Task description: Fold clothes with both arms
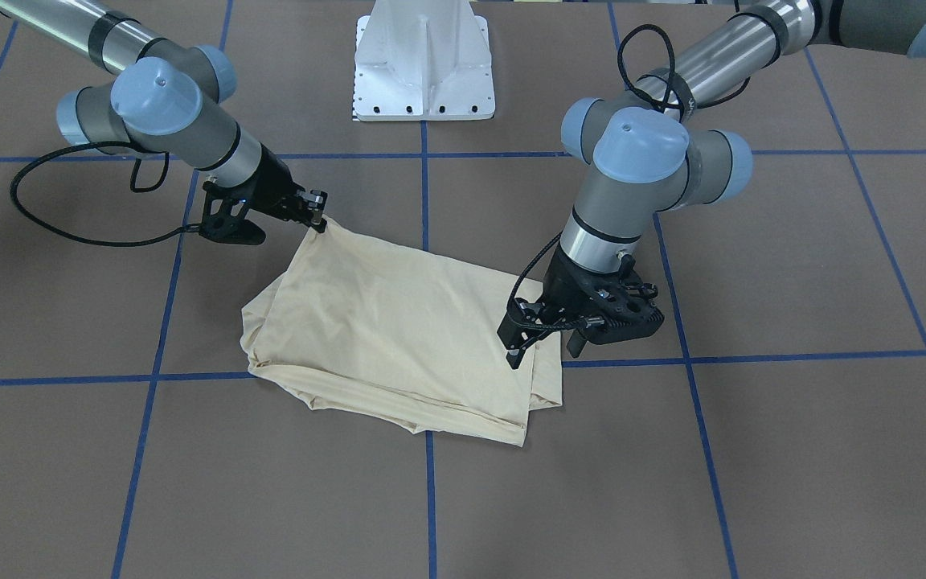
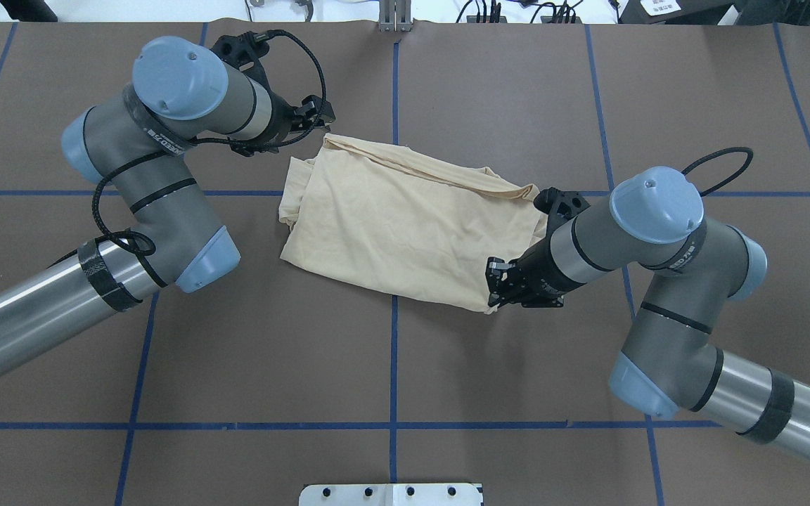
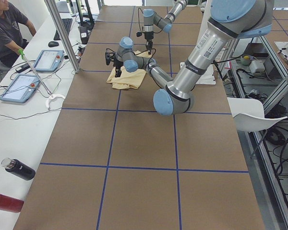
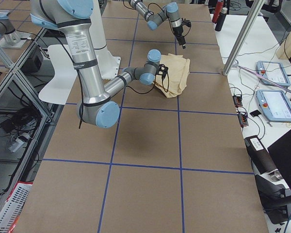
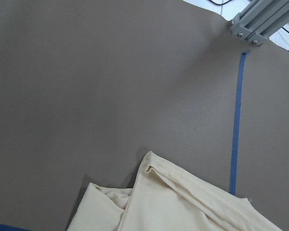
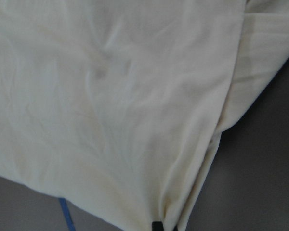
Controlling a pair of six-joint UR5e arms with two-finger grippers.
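Observation:
The clothes are one pale cream-yellow shirt [image 1: 399, 322] [image 2: 405, 218], folded into a rough rectangle at the table's middle with no print showing. My right gripper [image 1: 320, 219] [image 2: 493, 299] is shut on the shirt's corner nearest the robot and lifts it into a small peak. The right wrist view is filled with cloth [image 6: 111, 96], with a black fingertip [image 6: 156, 225] at the bottom edge. My left gripper [image 1: 545, 350] [image 2: 317, 118] stands open with nothing in it, at the shirt's opposite corner [image 5: 149, 168]. The left wrist view shows that corner lying flat below.
The white pedestal base [image 1: 423, 72] stands at the robot's side of the table. Blue tape lines [image 2: 394, 351] grid the brown surface. In the exterior left view, a side desk [image 3: 19, 120] holds tablets and bottles, and a person [image 3: 5, 28] sits there.

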